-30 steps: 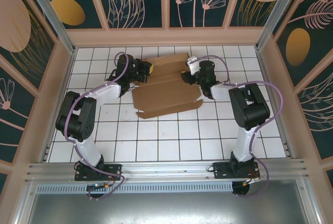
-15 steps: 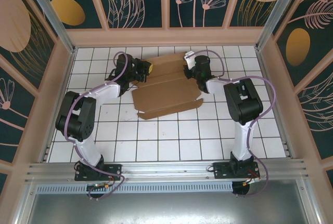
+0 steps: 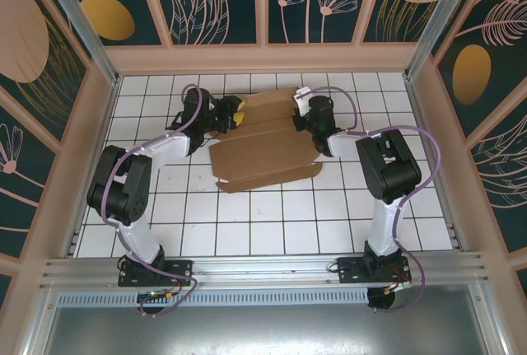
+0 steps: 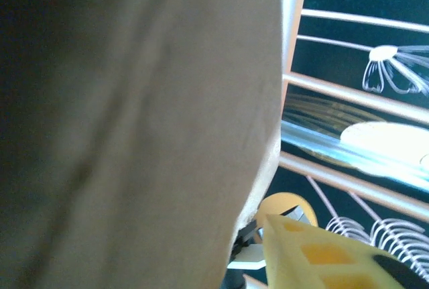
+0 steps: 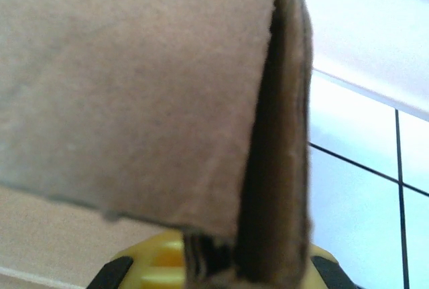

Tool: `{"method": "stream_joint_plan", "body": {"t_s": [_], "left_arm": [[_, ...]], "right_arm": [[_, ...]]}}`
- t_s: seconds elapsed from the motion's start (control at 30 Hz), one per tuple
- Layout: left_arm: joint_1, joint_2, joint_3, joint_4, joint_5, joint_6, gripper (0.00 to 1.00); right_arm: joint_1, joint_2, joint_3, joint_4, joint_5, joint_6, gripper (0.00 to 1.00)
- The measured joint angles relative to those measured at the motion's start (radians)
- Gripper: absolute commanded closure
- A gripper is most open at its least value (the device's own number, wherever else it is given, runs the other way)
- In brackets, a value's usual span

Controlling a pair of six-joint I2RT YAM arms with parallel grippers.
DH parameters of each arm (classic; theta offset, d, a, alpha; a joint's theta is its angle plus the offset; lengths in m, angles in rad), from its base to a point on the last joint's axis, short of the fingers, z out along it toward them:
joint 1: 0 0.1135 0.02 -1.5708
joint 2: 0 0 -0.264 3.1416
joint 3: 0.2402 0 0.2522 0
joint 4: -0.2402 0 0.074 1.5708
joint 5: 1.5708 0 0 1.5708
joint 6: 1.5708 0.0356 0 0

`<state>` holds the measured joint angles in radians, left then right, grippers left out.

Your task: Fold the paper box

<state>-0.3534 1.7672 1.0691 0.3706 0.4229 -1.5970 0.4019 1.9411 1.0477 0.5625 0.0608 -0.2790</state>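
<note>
A creased brown paper box (image 3: 263, 153) is laid mostly flat. Its doubled flap is clamped by the right fingers (image 5: 151, 269); the left fingers (image 4: 315, 259) are partly open.

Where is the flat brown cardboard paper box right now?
In the top view the brown cardboard paper box lies at the far middle of the white tiled table, between the left gripper and right gripper.

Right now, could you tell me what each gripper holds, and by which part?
The right gripper is shut on a folded far-right flap of the box. The left gripper sits at its far-left corner; it holds nothing.
</note>
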Motion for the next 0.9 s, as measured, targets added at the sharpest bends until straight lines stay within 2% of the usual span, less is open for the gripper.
{"method": "stream_joint_plan", "body": {"t_s": [0.17,0.33,0.47,0.57,0.7,0.8,0.9], "left_arm": [[0.000,-0.126,-0.066,-0.049,0.027,0.085,0.49],[0.000,-0.309,-0.134,-0.178,0.071,0.290,0.51],[0.000,-0.488,-0.194,-0.362,0.089,0.486,0.52],[0.000,-0.585,-0.163,-0.530,0.058,0.624,0.50],[0.016,-0.594,0.009,-0.695,-0.015,0.759,0.48],[0.044,-0.543,0.110,-0.722,-0.043,0.820,0.48],[0.060,-0.459,0.137,-0.726,-0.048,0.845,0.49]], "right_arm": [[0.011,-0.035,-0.063,0.035,0.046,0.026,0.99],[0.018,-0.080,-0.106,0.032,0.073,0.078,0.98],[0.022,-0.110,-0.136,0.032,0.085,0.106,0.98],[0.028,-0.145,-0.179,0.034,0.090,0.132,0.98],[0.044,-0.177,-0.222,0.040,0.099,0.158,0.98],[0.061,-0.199,-0.243,0.041,0.106,0.165,0.99],[0.075,-0.214,-0.256,0.041,0.122,0.175,0.99]]}}
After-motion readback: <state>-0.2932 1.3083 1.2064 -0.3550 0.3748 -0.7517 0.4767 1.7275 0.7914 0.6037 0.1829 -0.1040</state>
